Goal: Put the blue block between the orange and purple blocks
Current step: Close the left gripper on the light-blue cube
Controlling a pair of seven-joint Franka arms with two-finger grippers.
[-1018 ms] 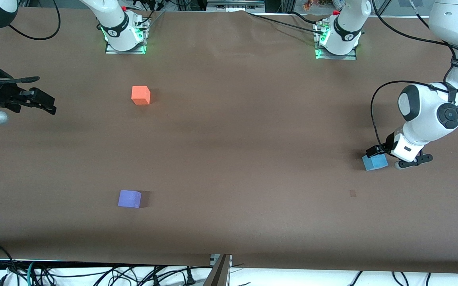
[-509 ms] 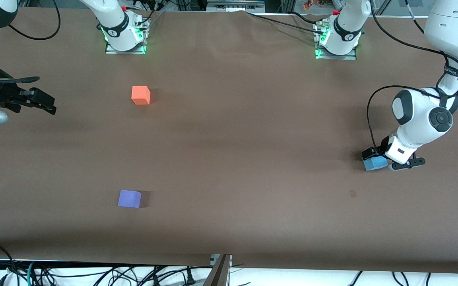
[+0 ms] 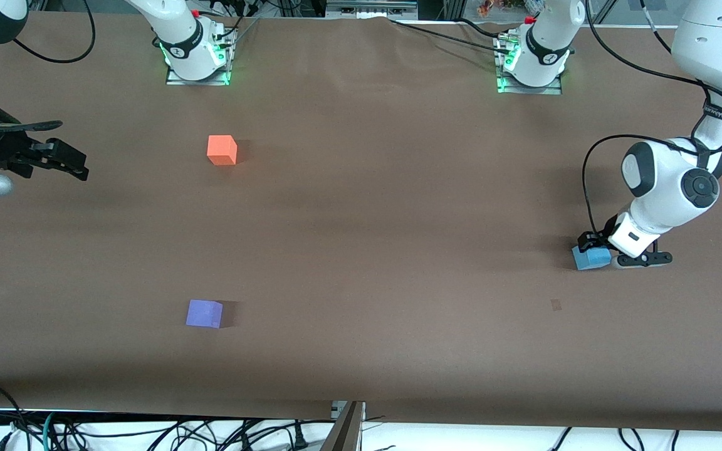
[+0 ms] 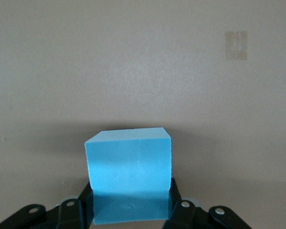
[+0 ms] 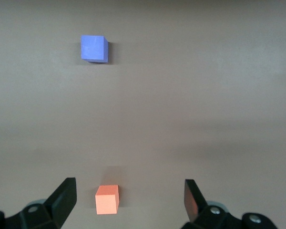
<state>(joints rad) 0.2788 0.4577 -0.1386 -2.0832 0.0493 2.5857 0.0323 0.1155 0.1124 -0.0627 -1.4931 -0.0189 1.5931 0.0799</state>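
Observation:
The blue block (image 3: pixel 588 258) sits on the table at the left arm's end. My left gripper (image 3: pixel 594 249) is down on it, with both fingers pressed against its sides; it shows in the left wrist view (image 4: pixel 128 171) between the left gripper's (image 4: pixel 131 206) fingers. The orange block (image 3: pixel 222 150) and the purple block (image 3: pixel 204 313) lie toward the right arm's end, the purple one nearer the front camera. My right gripper (image 3: pixel 71 164) waits open and empty in the air at that end. In the right wrist view, the right gripper (image 5: pixel 128 200) looks down on the orange block (image 5: pixel 107 199) and the purple block (image 5: pixel 93 48).
A small tape mark (image 3: pixel 556 305) lies on the brown table a little nearer the front camera than the blue block, and also shows in the left wrist view (image 4: pixel 236 45). The arm bases (image 3: pixel 197 59) (image 3: pixel 531 62) stand along the table's edge farthest from the front camera.
My left hand has settled lower onto the blue block and its forearm has shifted slightly. The block has stayed about where it was. The right arm has not moved.

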